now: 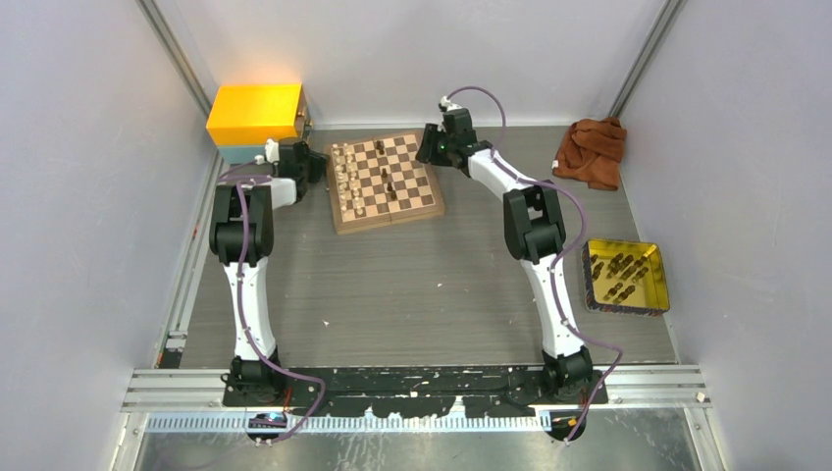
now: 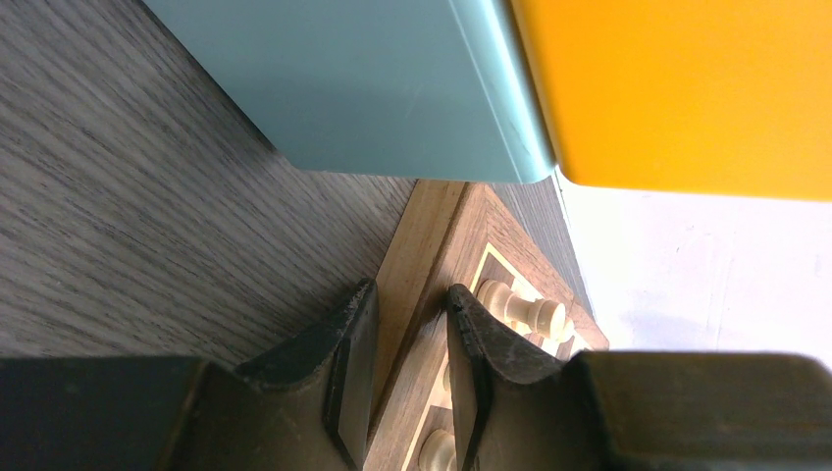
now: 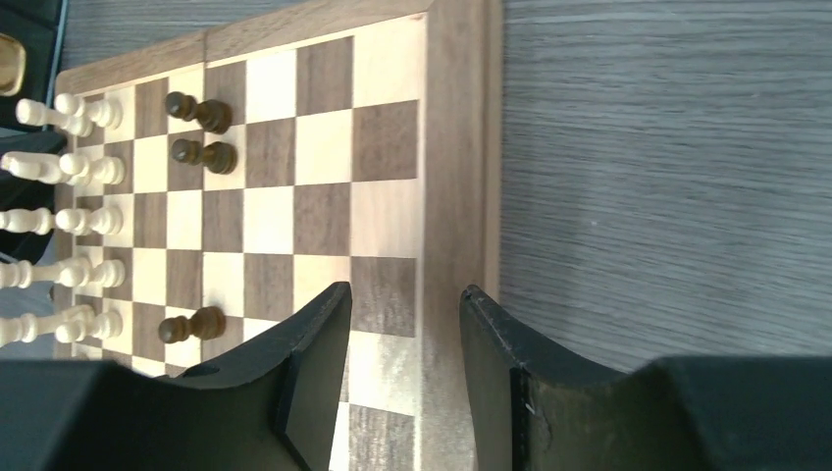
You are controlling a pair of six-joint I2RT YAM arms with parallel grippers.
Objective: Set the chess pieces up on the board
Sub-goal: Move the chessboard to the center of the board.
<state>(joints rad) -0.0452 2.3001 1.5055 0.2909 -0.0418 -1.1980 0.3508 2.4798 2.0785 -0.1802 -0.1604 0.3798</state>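
The board (image 1: 385, 182) lies at the back middle of the table. Pale cream pieces (image 1: 345, 182) stand in two rows along its left side, and a few dark pieces (image 1: 390, 184) stand on inner squares. More dark pieces (image 1: 618, 270) lie in the yellow tray. My left gripper (image 1: 316, 169) is at the board's left edge. In the left wrist view it (image 2: 412, 294) is narrowly open and empty over the tan border (image 2: 432, 235), next to a cream piece (image 2: 530, 312). My right gripper (image 1: 428, 149) is at the board's far right corner. In the right wrist view it (image 3: 402, 291) is open and empty over the edge squares, with dark pieces (image 3: 201, 113) further in.
A yellow box (image 1: 255, 113) on a teal base (image 2: 392, 88) stands just behind the left gripper, close to the board's far left corner. The yellow tray (image 1: 659, 280) sits at the right edge of the table. A brown cloth (image 1: 592, 149) lies at the back right.
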